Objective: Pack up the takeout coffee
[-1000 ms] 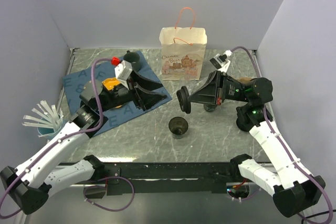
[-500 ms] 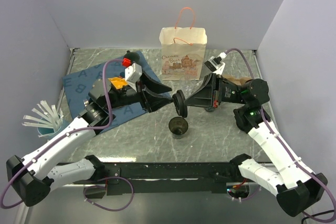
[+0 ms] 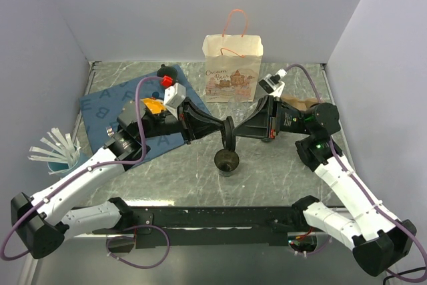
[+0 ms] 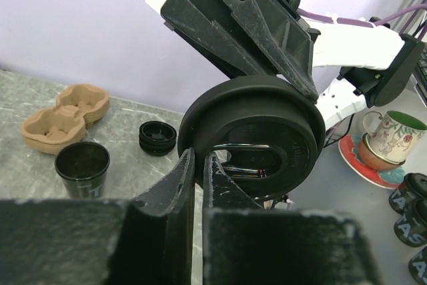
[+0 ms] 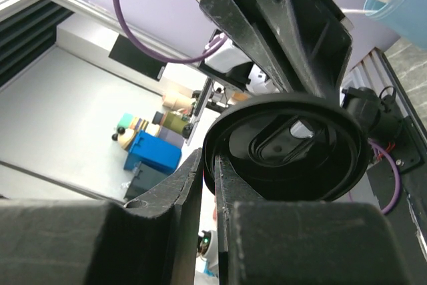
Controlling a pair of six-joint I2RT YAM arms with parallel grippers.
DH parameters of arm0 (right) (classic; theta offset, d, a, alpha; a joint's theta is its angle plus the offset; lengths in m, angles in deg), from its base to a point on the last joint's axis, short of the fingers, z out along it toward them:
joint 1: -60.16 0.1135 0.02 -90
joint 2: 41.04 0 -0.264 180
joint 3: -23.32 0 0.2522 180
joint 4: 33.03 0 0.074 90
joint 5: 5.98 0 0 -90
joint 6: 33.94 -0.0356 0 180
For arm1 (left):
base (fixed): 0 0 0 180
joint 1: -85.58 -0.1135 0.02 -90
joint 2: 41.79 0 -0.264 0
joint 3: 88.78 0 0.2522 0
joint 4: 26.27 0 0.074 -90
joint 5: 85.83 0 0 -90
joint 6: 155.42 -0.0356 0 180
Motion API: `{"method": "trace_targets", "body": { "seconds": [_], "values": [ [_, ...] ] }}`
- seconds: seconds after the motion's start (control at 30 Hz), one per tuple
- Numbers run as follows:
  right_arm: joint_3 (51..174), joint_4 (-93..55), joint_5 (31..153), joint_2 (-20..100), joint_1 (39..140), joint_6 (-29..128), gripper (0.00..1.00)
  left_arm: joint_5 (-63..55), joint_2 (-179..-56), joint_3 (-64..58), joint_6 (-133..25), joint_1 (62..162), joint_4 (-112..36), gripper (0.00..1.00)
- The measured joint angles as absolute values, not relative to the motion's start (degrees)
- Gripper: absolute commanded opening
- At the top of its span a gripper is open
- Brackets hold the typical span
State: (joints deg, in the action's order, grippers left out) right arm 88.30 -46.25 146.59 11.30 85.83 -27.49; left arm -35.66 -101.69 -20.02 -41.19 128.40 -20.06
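Note:
A round black lid (image 3: pixel 229 133) hangs on edge high in the air, well clear of an open dark cup (image 3: pixel 227 161) standing mid-table. My left gripper (image 3: pixel 222 129) is shut on the lid's left rim, and my right gripper (image 3: pixel 235 131) is shut on its right rim. In the left wrist view the lid (image 4: pixel 253 138) fills the middle, its rim pinched at my left gripper (image 4: pixel 198 161). That view also shows the cup (image 4: pixel 82 167), the brown pulp tray (image 4: pixel 63 115) and a spare black lid (image 4: pixel 158 138). The right wrist view shows the lid (image 5: pixel 287 148) nipped at my right gripper (image 5: pixel 208 161).
A paper bag (image 3: pixel 232 68) with pink handles stands at the back centre. A blue mat (image 3: pixel 107 108) carrying small items lies at the back left. A light blue cup of white stirrers (image 3: pixel 59 155) sits at the left edge. The pulp tray (image 3: pixel 308 103) is partly behind the right arm.
My left gripper has swung right to meet the lid and shut on its rim. My right gripper has barely moved, still holding the lid.

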Motion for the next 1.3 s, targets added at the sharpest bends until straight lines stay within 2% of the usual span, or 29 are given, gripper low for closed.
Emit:
{"method": "trace_targets", "body": {
  "seconds": [0.1,0.23,0.27,0.3,0.33,0.43,0.53,0.7,0.97,1.13,1.3],
  "values": [
    [88.28,-46.21,146.39,11.26,85.89,-27.51,0.25,-35.75,-101.90,-20.02,-41.17,128.65,-20.39,0.01],
    [88.52,-43.26,146.43,11.17,85.89,-25.83,0.51,-35.03,-101.88,-19.89,-41.15,128.69,-22.47,0.01],
    [88.92,-41.27,146.39,11.17,85.89,-24.78,0.55,-34.46,-101.88,-19.75,-41.15,128.69,-23.39,0.01],
    [89.57,-38.54,146.26,11.17,85.89,-23.29,0.59,-33.63,-101.84,-19.54,-41.15,128.69,-24.52,0.01],
    [90.47,-35.50,145.98,11.17,85.89,-21.50,0.71,-32.97,-101.75,-19.34,-41.13,128.69,-25.64,0.01],
    [94.75,-24.42,143.99,11.15,85.43,-15.03,0.90,-29.30,-101.27,-18.40,-40.51,128.69,-31.02,0.01],
    [99.28,-12.55,139.55,10.40,84.71,-7.88,0.98,-24.56,-100.81,-16.54,-39.27,128.69,-38.23,0.01],
    [106.58,7.58,126.00,9.00,84.38,4.75,0.99,-15.71,-102.91,-8.72,-35.81,128.69,-52.00,0.01],
    [114.84,33.11,100.38,7.91,84.28,18.15,0.98,-4.80,-115.98,2.17,-26.04,130.22,-71.25,0.01],
    [115.45,41.09,91.27,7.02,84.28,24.05,0.98,0.10,-123.17,3.24,-18.66,132.30,-81.33,0.01],
    [114.64,43.78,88.58,5.00,84.28,27.83,0.98,4.86,-132.20,10.95,-13.80,136.14,-88.54,0.01]
  ]
}}
